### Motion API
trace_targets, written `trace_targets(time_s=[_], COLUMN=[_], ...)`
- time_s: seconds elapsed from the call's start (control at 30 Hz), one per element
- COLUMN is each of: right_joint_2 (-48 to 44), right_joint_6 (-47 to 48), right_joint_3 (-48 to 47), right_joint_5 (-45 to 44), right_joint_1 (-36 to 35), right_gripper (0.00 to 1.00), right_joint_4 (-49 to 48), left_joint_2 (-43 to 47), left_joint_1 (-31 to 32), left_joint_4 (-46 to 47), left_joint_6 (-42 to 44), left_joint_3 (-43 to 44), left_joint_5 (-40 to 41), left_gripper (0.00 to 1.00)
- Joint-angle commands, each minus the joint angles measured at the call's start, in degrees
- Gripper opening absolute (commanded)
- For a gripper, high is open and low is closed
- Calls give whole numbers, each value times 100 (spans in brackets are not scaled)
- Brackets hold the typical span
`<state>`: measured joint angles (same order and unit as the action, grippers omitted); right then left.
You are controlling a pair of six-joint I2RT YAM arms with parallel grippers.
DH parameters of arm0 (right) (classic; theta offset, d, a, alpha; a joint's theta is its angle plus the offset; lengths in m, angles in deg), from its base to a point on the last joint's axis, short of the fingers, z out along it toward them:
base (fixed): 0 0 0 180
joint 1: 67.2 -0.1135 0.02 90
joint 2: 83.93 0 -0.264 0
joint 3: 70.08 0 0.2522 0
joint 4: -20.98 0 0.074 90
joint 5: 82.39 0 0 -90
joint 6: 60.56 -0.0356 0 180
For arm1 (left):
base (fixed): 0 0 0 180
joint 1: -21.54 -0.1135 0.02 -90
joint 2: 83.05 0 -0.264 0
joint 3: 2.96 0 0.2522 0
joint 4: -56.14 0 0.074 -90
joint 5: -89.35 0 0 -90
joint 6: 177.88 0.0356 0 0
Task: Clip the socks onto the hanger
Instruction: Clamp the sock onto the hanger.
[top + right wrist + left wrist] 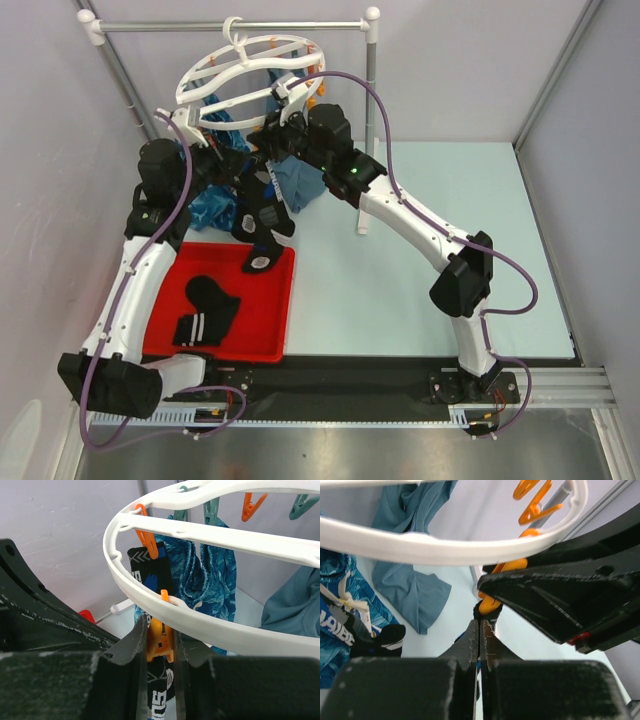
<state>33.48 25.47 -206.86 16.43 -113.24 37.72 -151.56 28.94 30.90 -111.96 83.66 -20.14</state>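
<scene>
— Well, how far along is the clipping?
— Partway, I'd judge. A first sock [151, 575] already hangs from an orange clip on the far rim of the hanger [225, 627], which hooks over the grey rail [160, 27]. A second sock [262, 240] dangles under the near rim, above the red tray [268, 325], and looks not yet fastened.
— Who has it?
— The left gripper [480, 625], I think. Its fingers are pressed tight together just under the ring and the sock hangs from there, so I take it as pinched, though the wrist view barely shows fabric. The right gripper [159, 632] is clamped on the near orange clip [160, 650], squeezing its handles.
— And what's left?
— Seating that sock in the clip, then one more sock [208, 300] lying in the tray, with white stripes.
— Any writing?
— White chevron marks near the top of the first sock. White block letters on the sock below the squeezed clip are cut off by the fingers, so I can't make out a word. More white letters sit at the left edge of the left wrist view, beside the blue patterned cloth [210, 575], too cropped to read
</scene>
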Motion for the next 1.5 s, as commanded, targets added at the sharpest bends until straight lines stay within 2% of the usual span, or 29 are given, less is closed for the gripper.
trace_targets(time_s=[0.0,0.83,1.47], right_joint_2=[-288,-104,-165], right_joint_6=[115,28,89], right_joint_3=[-213,-433,-240], right_joint_5=[-47,-135,-100], right_joint_1=[-72,-80,-80], right_gripper=[0,0,0], right_joint_4=[132,246,264], left_joint_2=[241,93,22], left_joint_1=[42,174,192], left_joint_4=[-11,-2,-3], left_joint_6=[298,360,333], left_joint_3=[-149,88,448], left_joint_5=[199,15,94], left_gripper=[0,0,0])
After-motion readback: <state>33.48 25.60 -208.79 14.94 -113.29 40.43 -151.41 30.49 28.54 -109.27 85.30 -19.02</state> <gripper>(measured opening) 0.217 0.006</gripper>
